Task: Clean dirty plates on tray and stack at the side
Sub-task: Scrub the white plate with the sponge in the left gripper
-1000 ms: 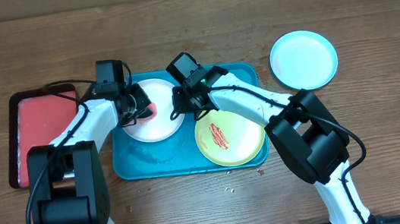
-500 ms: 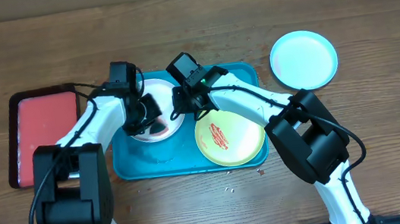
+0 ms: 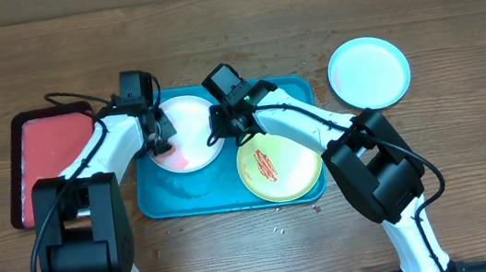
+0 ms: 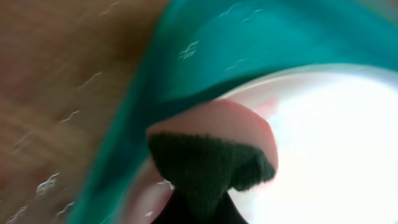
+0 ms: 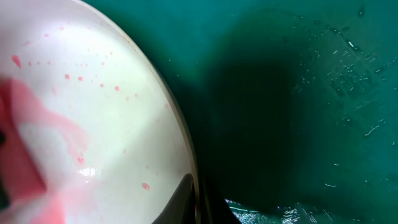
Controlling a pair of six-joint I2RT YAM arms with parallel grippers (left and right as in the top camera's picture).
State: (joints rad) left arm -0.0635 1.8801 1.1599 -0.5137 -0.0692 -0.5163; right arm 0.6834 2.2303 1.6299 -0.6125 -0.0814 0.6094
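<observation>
The left pincer (image 3: 156, 139) is closed on the sponge (image 4: 208, 165), whose dark pad and pink body press on the left part of the white plate (image 3: 185, 132). Half a second ago this pincer stood further in over the plate, near its lower centre; it has now swept back toward the plate's left rim. A second ago it held nearly the present position, so the motion reads as one full scrubbing stroke out and back.

The right pincer (image 3: 232, 119) is closed on the right rim of the white plate, bracing it; its position is unchanged over the last second. The right wrist view shows that rim at the lower centre of the frame, with pink streaks and red specks on the plate surface left of it.

The white plate lies in the tray (image 3: 293, 85), directly beneath the left pincer. The yellow-green plate (image 3: 278, 167), marked with a red smear, lies in the tray below the right pincer. The light blue plate (image 3: 368, 72) rests on the desk (image 3: 453, 27), well to the right of both.

Judgement: residue remains, so wiping of the white plate is not complete; stacking has not begun for it.
</observation>
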